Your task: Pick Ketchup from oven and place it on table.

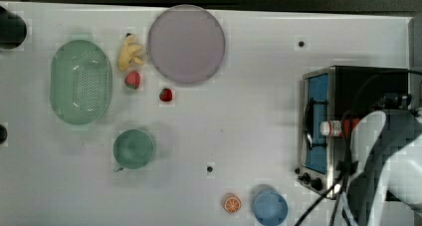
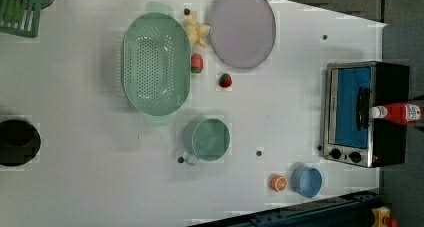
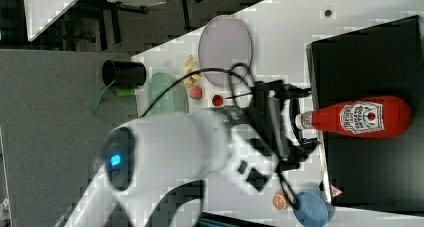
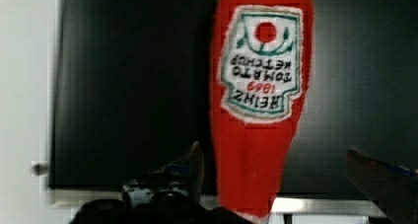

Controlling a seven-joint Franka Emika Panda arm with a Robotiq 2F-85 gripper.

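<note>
We found the ketchup (image 3: pixel 360 118) lying on its side on top of the oven (image 3: pixel 370 62), label up, with its white cap reaching just past the oven's front edge. Our end effector (image 4: pixel 276 179) stood wide and empty, one finger (image 4: pixel 190 167) on each side of the bottle's neck end and clear of it on both. In the right view the arm hung just in front of the oven, close to the cap. To do the pick well, we judged that we should carry the end effector further along the bottle toward the label, where the body is broader and nearer its balance, then lower until the fingers bracket the widest part before closing. The bottle is round and may roll on the oven's flat top, so both fingers should meet it together. After that, a straight lift should clear the oven, and the open bench (image 1: pixel 239 116) in front of the oven offers room to set it down.
</note>
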